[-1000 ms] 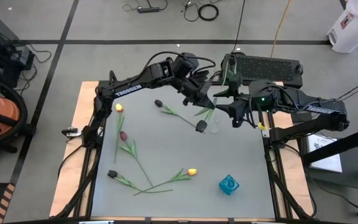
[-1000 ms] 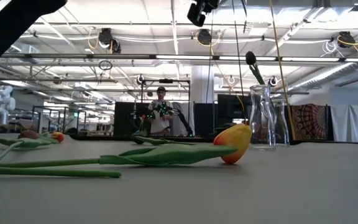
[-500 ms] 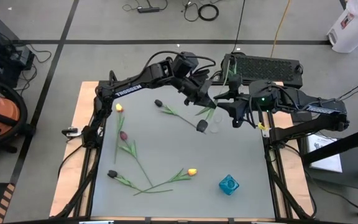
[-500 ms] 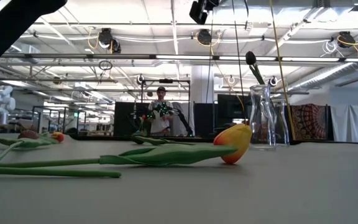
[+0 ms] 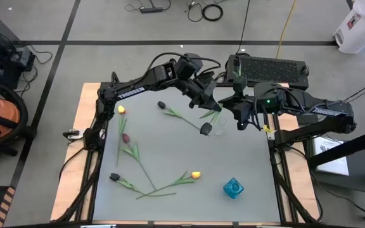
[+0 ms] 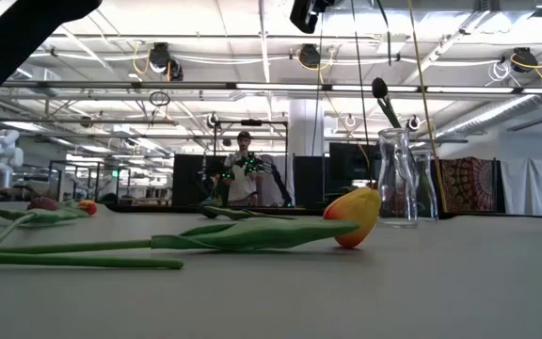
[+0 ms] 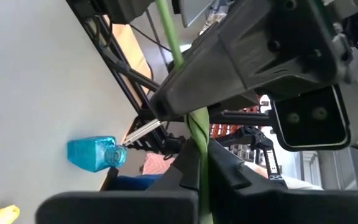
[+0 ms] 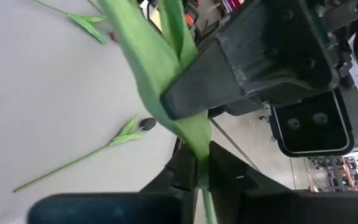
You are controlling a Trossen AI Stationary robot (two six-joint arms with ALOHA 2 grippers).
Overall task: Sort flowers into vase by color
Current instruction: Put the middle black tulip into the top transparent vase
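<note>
My left gripper (image 5: 211,99) and my right gripper (image 5: 228,104) meet high above the table's far middle. Both are shut on one green-stemmed flower (image 7: 169,37). Its leaves (image 5: 209,113) hang below them, its stem end (image 5: 236,77) sticks out toward the far edge, and its head is hidden. Below them a clear glass vase (image 6: 395,179) stands on the table. It holds a dark tulip (image 6: 380,89), whose head leans left over the mouth. Other tulips lie flat: two yellow (image 5: 121,109) (image 5: 196,174), one pinkish red (image 5: 126,137), two dark (image 5: 161,105) (image 5: 114,177). My left gripper pinches the flower's thin stem (image 7: 199,140) between its two fingers, which lie across it. The flower is lifted clear of the table. My right gripper holds the same stem just beyond the fingers. My right gripper pinches the stem where a broad leaf (image 8: 188,134) runs down into its fingers, which lie across the stem. The flower is clear of the table. My left gripper grips it close in front.
A blue glass vase (image 5: 233,188) stands near the front right and also shows in the left wrist view (image 7: 95,154). A keyboard (image 5: 268,68) lies beyond the far edge. The lying tulips spread over the table's left half and front middle.
Both grippers have stayed nearly in place with the held flower. The dark tulip in the clear vase has stayed still.
</note>
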